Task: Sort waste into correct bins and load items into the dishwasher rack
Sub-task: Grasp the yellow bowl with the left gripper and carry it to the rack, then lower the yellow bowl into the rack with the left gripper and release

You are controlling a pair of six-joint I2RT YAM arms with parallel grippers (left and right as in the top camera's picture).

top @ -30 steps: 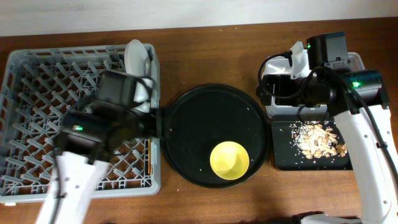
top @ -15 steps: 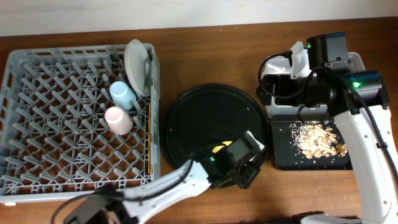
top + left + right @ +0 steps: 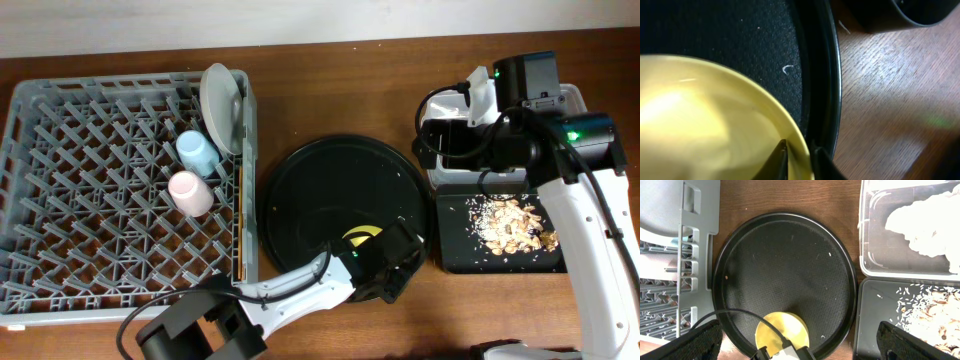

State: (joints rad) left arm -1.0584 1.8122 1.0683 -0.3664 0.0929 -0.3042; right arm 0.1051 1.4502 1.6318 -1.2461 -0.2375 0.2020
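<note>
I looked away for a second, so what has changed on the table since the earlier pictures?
The left gripper swung from over the dishwasher rack to the yellow bowl in the round black tray; its fingers now straddle the bowl's rim. The right arm, plate, light-blue cup and pink cup stayed put.

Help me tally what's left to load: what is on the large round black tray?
Only the yellow bowl sits on the round black tray, near its robot-side edge, plus a few pale specks. The left gripper straddles the bowl's rim. Anything beneath the bowl is hidden.
</note>
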